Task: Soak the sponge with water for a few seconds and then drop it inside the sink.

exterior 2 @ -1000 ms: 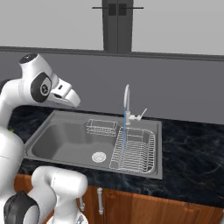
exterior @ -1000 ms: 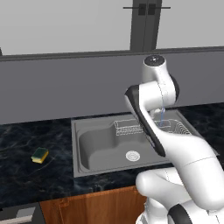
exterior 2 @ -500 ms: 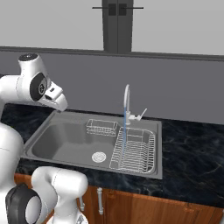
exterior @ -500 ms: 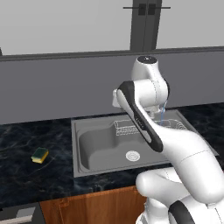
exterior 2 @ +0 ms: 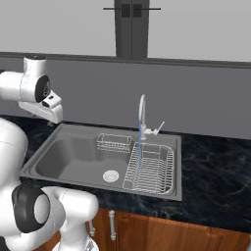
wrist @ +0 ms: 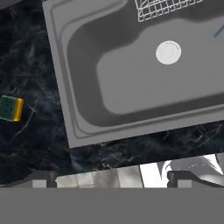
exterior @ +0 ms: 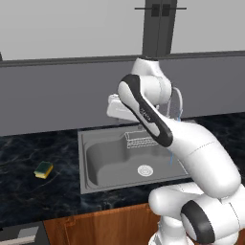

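Hovering above the front-left part of the large grey steel sink (exterior: 91, 184), the white two-finger gripper (wrist: 112, 177) points down with its dark tips spread wide apart, nothing between them. Small rectangular sponge (exterior: 43, 170), yellow body with dark green scrub top, lies flat on the dark marbled worktop (exterior: 28, 201), left of the sink's left rim, well apart from the gripper; hand view shows it at the left edge, off the sink. Thin pale-blue water stream (exterior 2: 138, 157) falls from the arched chrome faucet (exterior 2: 142, 110) at the sink's back edge onto the wire dish rack (exterior 2: 149, 169) in the right part of the sink. Round drain (exterior 2: 111, 175) sits in the deep basin floor, near the middle. Small wire basket (exterior 2: 113, 142) hangs at the basin's back wall. Wooden cabinet fronts (exterior 2: 162, 235) run under the worktop's front edge. Grey backsplash wall (exterior 2: 206, 98) stands behind.
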Available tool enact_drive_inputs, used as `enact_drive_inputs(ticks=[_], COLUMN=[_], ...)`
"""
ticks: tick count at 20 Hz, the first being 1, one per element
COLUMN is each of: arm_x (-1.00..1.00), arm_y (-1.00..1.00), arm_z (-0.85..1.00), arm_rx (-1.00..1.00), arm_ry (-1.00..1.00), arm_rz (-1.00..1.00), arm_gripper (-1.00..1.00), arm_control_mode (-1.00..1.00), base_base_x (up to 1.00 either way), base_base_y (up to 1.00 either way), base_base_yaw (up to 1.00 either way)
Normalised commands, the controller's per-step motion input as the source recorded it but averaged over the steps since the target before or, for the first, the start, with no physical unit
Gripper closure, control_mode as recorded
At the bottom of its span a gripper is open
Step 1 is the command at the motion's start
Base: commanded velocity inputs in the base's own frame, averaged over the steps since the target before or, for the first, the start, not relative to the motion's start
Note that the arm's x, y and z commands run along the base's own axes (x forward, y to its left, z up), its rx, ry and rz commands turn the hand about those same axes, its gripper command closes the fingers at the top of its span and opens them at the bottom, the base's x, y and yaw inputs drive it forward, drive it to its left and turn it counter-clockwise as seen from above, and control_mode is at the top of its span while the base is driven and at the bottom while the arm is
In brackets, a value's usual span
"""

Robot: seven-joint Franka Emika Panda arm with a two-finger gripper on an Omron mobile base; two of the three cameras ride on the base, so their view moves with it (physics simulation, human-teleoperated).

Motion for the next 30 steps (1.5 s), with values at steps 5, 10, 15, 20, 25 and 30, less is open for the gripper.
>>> enact_drive_inputs(ticks=[5,10,15,20,25,30], arm_x=[0.00,0.00,0.00,0.00,0.00,0.00], arm_y=[0.52,0.35,0.26,0.30,0.34,0.34], arm_z=[-0.13,-0.19,-0.16,-0.17,-0.32,-0.31], arm_rx=[0.03,0.00,-0.01,-0.04,-0.07,-0.05], arm_ry=[0.15,0.06,0.00,0.00,-0.01,-0.03], arm_rz=[0.07,0.01,0.00,0.00,0.00,0.00], arm_gripper=[-1.00,-1.00,-1.00,-1.00,-1.00,-1.00], arm_control_mode=[-1.00,-1.00,-1.00,-1.00,-1.00,-1.00], base_base_x=[0.00,0.00,0.00,0.00,0.00,0.00], base_base_y=[0.00,0.00,0.00,0.00,0.00,0.00], base_base_yaw=[0.00,0.00,0.00,0.00,0.00,0.00])
